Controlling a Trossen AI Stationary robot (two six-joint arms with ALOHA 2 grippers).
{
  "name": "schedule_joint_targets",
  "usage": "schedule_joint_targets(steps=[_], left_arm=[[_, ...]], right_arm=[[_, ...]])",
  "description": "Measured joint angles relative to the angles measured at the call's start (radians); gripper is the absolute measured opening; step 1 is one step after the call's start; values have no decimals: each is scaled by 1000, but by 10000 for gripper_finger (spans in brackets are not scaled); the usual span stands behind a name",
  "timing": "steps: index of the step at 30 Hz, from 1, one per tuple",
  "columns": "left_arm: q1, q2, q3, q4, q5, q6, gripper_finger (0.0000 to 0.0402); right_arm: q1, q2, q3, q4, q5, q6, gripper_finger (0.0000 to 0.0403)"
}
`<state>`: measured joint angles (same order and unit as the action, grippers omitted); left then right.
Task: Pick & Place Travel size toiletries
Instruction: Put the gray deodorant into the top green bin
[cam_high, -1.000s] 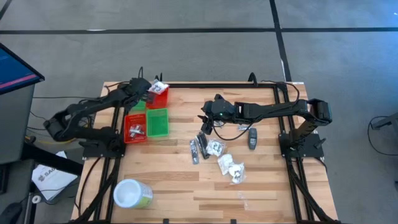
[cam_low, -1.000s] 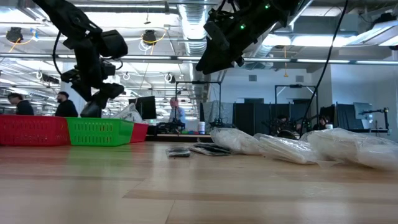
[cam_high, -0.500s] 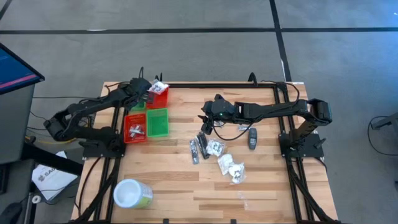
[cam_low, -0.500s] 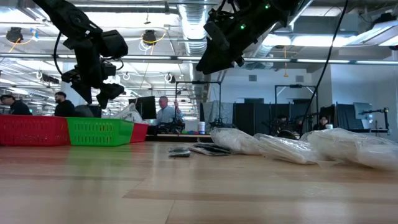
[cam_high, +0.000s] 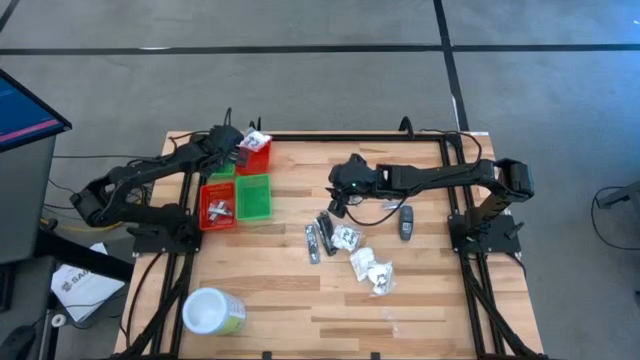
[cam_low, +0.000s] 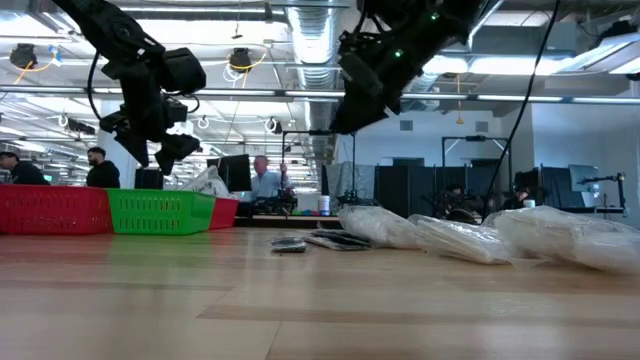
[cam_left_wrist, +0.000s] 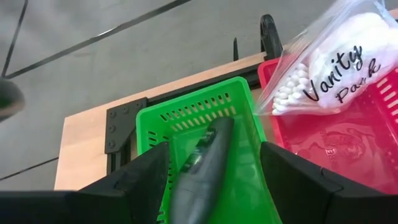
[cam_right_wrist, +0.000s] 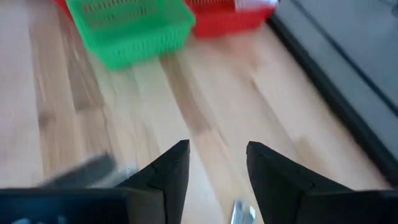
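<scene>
From above, the left gripper (cam_high: 237, 152) hangs over the green bin (cam_high: 222, 168) at the far left corner of the table (cam_high: 420, 300), just beside a red bin (cam_high: 257, 155). The right gripper (cam_high: 337, 200) hovers near the middle, just behind the loose toiletries: slim tubes (cam_high: 318, 238), white packets (cam_high: 370, 268) and one dark oval bottle (cam_high: 406, 222), well apart from the bins.

At table height, the packets (cam_low: 470, 238) look soft and crinkly, so they should be light and may slip. I think it is better to pinch them across the middle. The tubes (cam_low: 330, 240) lie flat and look stiff.

From the left wrist, the fingers (cam_left_wrist: 134, 180) stand wide apart, and a grey smooth tube (cam_left_wrist: 202, 168) shows between them over the green bin of plastic mesh (cam_left_wrist: 186, 112). Whether it is held or falling I cannot tell. A clear bag of cotton swabs (cam_left_wrist: 329, 68) rests in the red bin (cam_left_wrist: 348, 137).

From the right wrist, the fingers (cam_right_wrist: 168, 171) are apart and hold nothing over the wooden table (cam_right_wrist: 217, 112).
</scene>
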<state>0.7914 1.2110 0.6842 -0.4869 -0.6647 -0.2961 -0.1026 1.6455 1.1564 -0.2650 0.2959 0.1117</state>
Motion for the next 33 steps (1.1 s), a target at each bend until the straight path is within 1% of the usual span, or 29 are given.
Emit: schedule_joint_targets(steps=[5, 10, 14, 19, 22, 25, 28, 31, 33], left_arm=[[-41, -40, 0, 0, 1, 61, 245], [-113, -135, -5, 3, 2, 64, 245], [-182, -221, -40, 6, 17, 61, 245], [-245, -319, -99, 20, 17, 58, 245], [-266, -366, -132, 26, 17, 53, 245], [-273, -397, -159, 32, 16, 53, 245], [-274, -412, -176, 37, 16, 53, 245], [-274, -415, -189, 42, 16, 54, 245], [-274, -414, -197, 43, 16, 54, 245]], right_arm=[[18, 0, 0, -168, 10, 70, 137], [56, 0, 0, -393, 91, 168, 123], [93, 0, 0, -610, 144, 324, 119], [150, -4, 0, -860, 246, 515, 119], [183, -7, 0, -970, 253, 667, 119], [211, -7, 0, -1072, 255, 858, 119], [240, -23, -11, -1146, 257, 998, 119], [276, -72, -60, -1129, 251, 1110, 118], [307, -124, -107, -1085, 251, 1183, 115]])
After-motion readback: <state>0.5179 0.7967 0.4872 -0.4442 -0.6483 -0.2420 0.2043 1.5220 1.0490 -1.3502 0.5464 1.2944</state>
